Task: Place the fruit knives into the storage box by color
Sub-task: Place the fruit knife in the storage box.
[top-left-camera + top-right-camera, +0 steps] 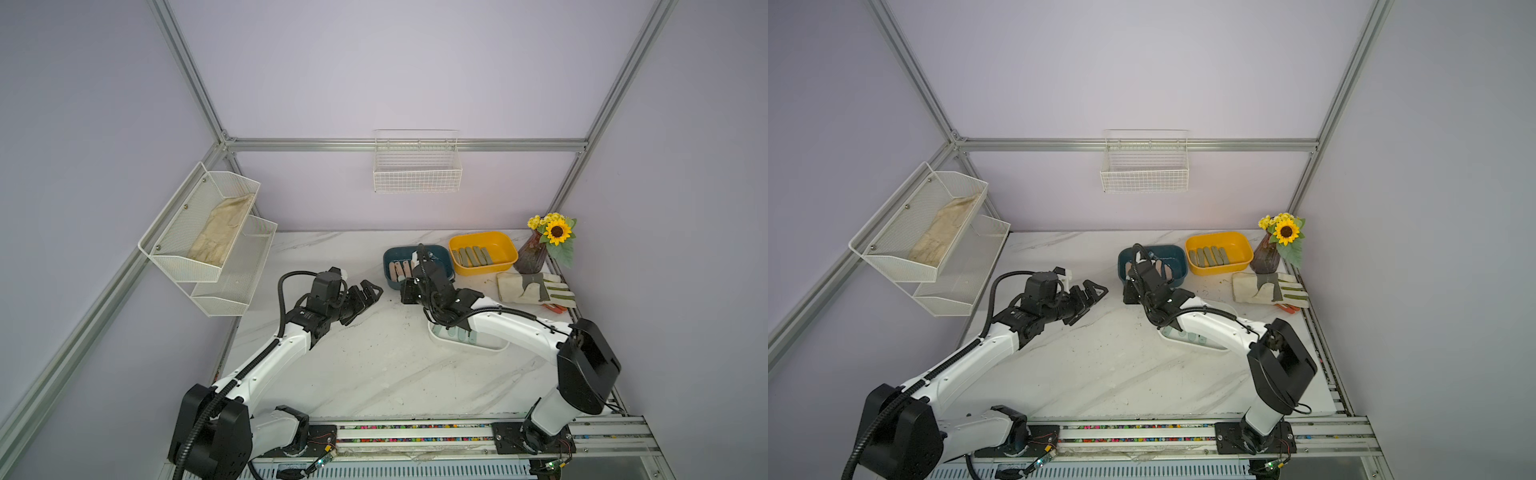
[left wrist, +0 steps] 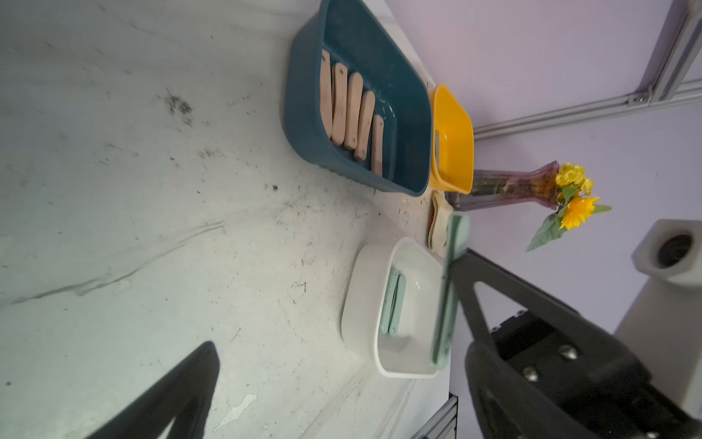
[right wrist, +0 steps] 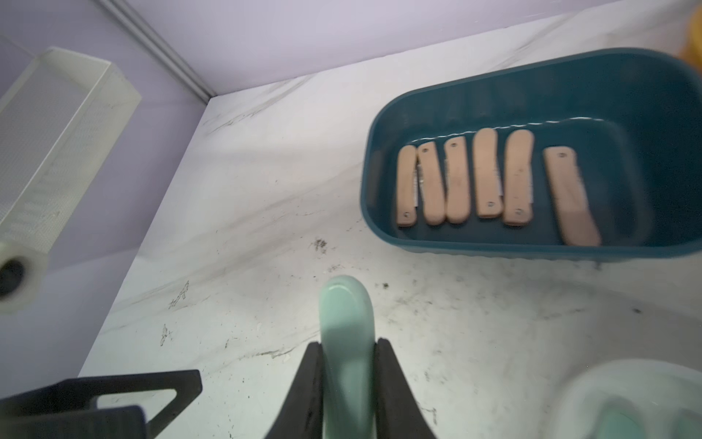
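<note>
Jaws of right gripper [image 3: 348, 344] are pinching a mint knife [image 3: 343, 311]; left gripper [image 1: 371, 291] is standing open. We are judging it light, stiff, slippery, best gripped mid-length.

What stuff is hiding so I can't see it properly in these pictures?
- White box: the right arm covers part in both top views, so its mint knives can't be counted.
- Blue box: the same arm hides some of its pink knives there too.
- Orange thing under the striped glove: too small and covered to name.
- Yellow box: cut off at the edge, blurred, in the right wrist view.
</note>
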You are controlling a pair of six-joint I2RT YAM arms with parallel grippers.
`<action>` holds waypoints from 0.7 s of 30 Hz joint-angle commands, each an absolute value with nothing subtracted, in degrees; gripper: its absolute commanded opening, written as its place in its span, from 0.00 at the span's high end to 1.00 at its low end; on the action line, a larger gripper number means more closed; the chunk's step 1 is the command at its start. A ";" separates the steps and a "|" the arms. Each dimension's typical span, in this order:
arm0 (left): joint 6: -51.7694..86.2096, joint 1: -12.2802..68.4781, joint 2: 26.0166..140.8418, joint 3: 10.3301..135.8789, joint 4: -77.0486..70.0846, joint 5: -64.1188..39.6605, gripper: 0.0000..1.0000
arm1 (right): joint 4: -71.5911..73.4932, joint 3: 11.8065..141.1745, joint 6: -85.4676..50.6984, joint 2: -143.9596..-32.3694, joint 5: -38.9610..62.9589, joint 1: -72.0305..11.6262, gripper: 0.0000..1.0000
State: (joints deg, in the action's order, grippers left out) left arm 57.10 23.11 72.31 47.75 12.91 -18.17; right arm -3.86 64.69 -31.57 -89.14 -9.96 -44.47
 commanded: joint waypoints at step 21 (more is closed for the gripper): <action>56.60 30.94 82.35 63.04 6.16 -20.98 0.00 | -25.98 50.80 -27.07 -75.27 -14.65 -25.27 0.82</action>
State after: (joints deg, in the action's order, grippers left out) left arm 57.43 30.79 81.03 56.62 8.23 -19.62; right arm -21.30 50.65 -27.66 -73.89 -11.99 -25.93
